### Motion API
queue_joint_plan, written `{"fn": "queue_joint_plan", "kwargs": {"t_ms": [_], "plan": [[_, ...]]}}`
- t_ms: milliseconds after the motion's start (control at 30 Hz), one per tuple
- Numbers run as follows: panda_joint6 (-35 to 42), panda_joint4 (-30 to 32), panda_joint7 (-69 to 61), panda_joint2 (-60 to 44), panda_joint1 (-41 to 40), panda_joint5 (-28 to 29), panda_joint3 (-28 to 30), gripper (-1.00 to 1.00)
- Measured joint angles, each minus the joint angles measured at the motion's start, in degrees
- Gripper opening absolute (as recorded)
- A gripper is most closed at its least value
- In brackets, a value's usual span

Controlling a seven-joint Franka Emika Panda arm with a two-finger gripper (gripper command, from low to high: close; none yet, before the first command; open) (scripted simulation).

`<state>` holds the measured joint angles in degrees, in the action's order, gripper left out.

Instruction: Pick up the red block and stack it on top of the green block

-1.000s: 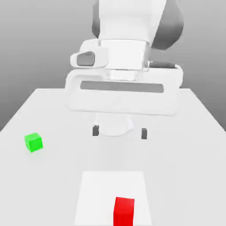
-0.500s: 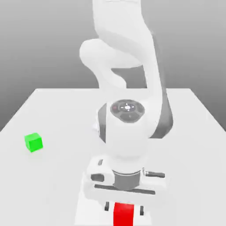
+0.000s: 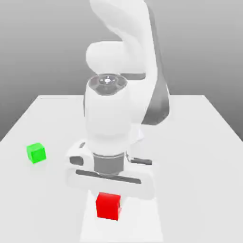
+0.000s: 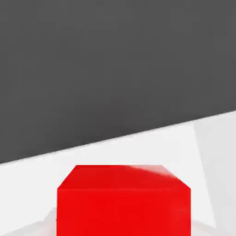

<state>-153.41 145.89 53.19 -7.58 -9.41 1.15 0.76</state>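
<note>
Your claw (image 3: 108, 203) is clamped on the red block (image 3: 107, 206), which hangs just under the hand, clear of the table (image 3: 199, 156). It looks light, stiff and smooth-faced; grip opposite flat sides. The green block (image 3: 36, 153) sits well apart.

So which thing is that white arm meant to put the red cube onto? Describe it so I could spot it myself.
Start at the white table and look away from the big white arm toward the exterior view's left edge. There, standing alone on bare tabletop, is the green block. It is a small plain cube shaped like the red block under the arm's hand, but bright green.
</note>
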Motion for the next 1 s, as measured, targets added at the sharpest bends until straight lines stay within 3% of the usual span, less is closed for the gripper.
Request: {"fn": "queue_joint_plan", "kwargs": {"t_ms": [367,767,867,967,1000], "plan": [[0.2,9.7,-7.6,9.9,-18.8,1.8,9.8,-1.0],[-0.4,19.6,-11.5,19.7,-35.0,9.4,21.5,-1.0],[-5.8,19.8,-13.8,14.5,-33.9,6.6,23.0,-1.0],[-11.8,19.7,-19.2,8.0,-32.7,-1.1,22.3,-1.0],[-13.4,19.6,-21.3,6.1,-33.0,-4.1,21.2,1.0]]}}
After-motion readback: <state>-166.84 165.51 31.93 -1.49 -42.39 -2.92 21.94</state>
